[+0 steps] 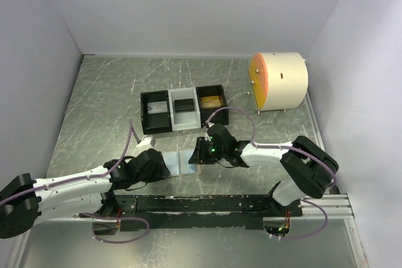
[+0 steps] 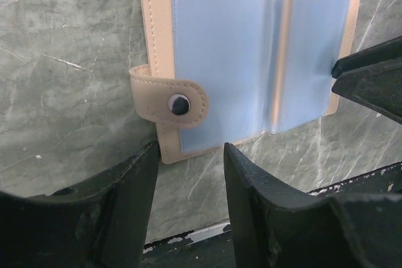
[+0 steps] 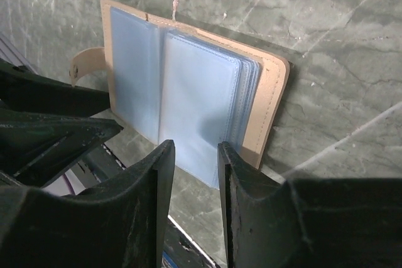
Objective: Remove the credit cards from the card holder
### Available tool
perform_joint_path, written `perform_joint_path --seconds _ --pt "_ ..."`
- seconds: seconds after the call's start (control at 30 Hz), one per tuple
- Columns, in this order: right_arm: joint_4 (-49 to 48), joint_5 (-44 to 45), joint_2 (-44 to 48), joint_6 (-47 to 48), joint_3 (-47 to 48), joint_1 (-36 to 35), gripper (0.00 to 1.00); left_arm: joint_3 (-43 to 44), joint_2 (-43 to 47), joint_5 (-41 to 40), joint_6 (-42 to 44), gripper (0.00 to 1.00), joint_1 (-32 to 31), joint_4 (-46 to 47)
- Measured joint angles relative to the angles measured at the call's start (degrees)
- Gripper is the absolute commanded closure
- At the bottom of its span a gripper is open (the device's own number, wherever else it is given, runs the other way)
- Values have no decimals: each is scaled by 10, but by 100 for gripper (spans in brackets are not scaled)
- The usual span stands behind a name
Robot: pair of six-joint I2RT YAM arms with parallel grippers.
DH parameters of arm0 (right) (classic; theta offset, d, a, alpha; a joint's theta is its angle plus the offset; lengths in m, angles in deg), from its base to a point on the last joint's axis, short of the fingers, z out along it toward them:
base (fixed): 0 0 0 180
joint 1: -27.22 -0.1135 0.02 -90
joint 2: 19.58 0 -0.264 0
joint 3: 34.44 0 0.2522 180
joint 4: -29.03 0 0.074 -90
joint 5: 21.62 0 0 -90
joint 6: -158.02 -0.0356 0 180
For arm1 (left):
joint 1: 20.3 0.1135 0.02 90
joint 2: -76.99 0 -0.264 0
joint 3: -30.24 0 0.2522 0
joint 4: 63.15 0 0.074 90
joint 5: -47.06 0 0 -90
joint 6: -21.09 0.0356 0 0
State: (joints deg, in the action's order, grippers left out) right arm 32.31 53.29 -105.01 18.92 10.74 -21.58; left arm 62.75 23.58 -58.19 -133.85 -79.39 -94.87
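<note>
Between the two arms, near the front of the bench (image 1: 100, 111), the wallet (image 1: 181, 162) is lying open with its pale blue sleeves facing up and its tan strap (image 2: 169, 98) hanging off one side. The left tool (image 2: 191, 155) is hovering at the corner below that strap, fingers partly open and gripping nothing. The right tool (image 3: 196, 149) is sitting at the opposite edge, fingers narrowly apart, with the rim of the top sleeve lying in the gap; it is not looking clamped.

Behind the wallet, the tray (image 1: 196, 123) is holding a silver-grey card (image 1: 157, 107), a black card (image 1: 184, 105) and a gold card (image 1: 211, 101), one per compartment. No card is showing in the visible sleeves, though the stacked sleeves underneath are hiding their contents, so a leftover card could be going unnoticed.

Pinching a floppy sleeve is likely to be dragging or folding the whole wallet rather than opening it, since nothing is pinning it down. Both tools are also crowding one small item, so they are risking a knock against each other.

The bench is looking like a glossy, grey-green marbled sheet, probably slick. Pale walls (image 1: 188, 4) are closing it in on three sides, and a cream drum (image 1: 279, 81) with an orange face is standing at the back right.
</note>
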Motion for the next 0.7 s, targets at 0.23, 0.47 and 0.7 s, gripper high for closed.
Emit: perform_joint_path --seconds 0.23,0.47,0.7 --pt "-4 0 -5 -4 4 -1 66 -1 2 0 0 49 0 -3" --pt "-13 -14 -5 -19 4 -1 66 -1 -16 5 2 53 -1 16" --pt "-26 -29 -5 -34 5 -1 65 1 -26 7 5 53 -6 27"
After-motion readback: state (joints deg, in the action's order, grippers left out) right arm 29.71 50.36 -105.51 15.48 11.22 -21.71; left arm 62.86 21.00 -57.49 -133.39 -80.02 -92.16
